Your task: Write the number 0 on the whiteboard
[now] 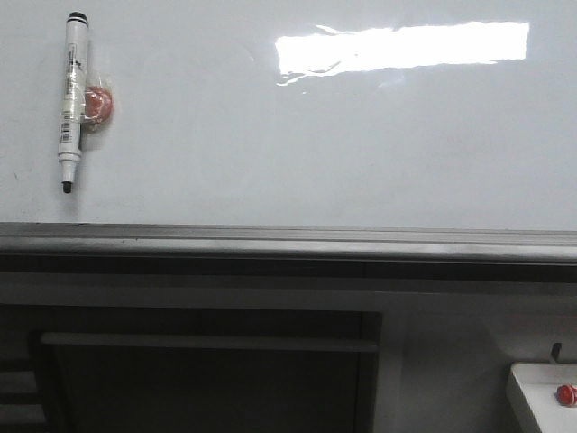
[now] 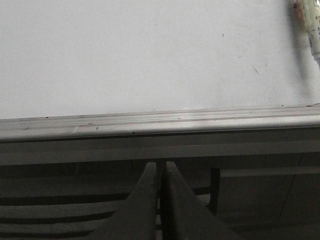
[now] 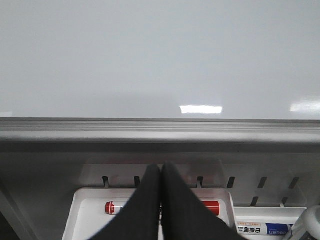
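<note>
The whiteboard [image 1: 315, 135] fills the front view, glossy white, with a grey metal ledge [image 1: 288, 242] along its bottom edge. No number 0 shows on it. A white marker pen [image 1: 70, 99] with a black cap hangs upright at the board's upper left, tip down, beside a red holder [image 1: 97, 104]. Its edge shows in the left wrist view [image 2: 311, 30]. My left gripper [image 2: 161, 165] is shut and empty below the ledge. My right gripper [image 3: 161, 167] is shut and empty, below the ledge and above a white tray. Neither gripper shows in the front view.
A white tray [image 3: 80, 205] under my right gripper holds a marker with red ends [image 3: 112, 207]; its corner with a red knob [image 1: 565, 393] shows at the front view's lower right. A second tray with a labelled item [image 3: 262, 229] lies beside it. A dark frame [image 1: 207, 343] sits below the ledge.
</note>
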Motion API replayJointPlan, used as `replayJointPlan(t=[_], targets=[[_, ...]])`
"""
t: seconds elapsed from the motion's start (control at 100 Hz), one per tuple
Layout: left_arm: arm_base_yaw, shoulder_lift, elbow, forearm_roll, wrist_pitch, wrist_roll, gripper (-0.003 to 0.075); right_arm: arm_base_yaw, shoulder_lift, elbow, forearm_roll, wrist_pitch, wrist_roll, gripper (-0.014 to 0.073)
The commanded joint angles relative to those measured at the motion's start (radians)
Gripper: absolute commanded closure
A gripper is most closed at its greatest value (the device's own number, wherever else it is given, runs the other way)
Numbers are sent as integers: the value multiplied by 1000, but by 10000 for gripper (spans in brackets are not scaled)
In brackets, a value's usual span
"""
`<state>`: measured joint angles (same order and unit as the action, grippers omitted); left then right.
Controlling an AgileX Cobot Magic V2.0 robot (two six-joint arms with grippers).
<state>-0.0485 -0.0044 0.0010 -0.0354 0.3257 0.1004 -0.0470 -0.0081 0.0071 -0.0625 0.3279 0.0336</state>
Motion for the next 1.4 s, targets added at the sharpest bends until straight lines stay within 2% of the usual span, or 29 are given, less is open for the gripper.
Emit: replayJointPlan(t=[0.0, 0.3, 0.79, 0.94, 1.2, 1.39], targets=[[-7, -27, 10, -9, -71, -7, 741, -4, -21, 23, 1, -20, -1, 646], [-7, -27, 10, -9, -73, -7, 741, -4, -21, 23, 1, -20, -1, 646], [-7, -27, 10, 1, -183, -7, 741, -4, -21, 23, 1, -31, -1, 646], [-7, -27, 10, 1, -280, -7, 741, -4, -21, 23, -1, -148, -1, 646], [-7, -27, 10, 1, -326, -7, 741, -4, -21, 23, -25, -347, -8, 646], [-7, -27, 10, 1, -334, -7, 741, -4, -21, 23, -25, -389, -8, 646]])
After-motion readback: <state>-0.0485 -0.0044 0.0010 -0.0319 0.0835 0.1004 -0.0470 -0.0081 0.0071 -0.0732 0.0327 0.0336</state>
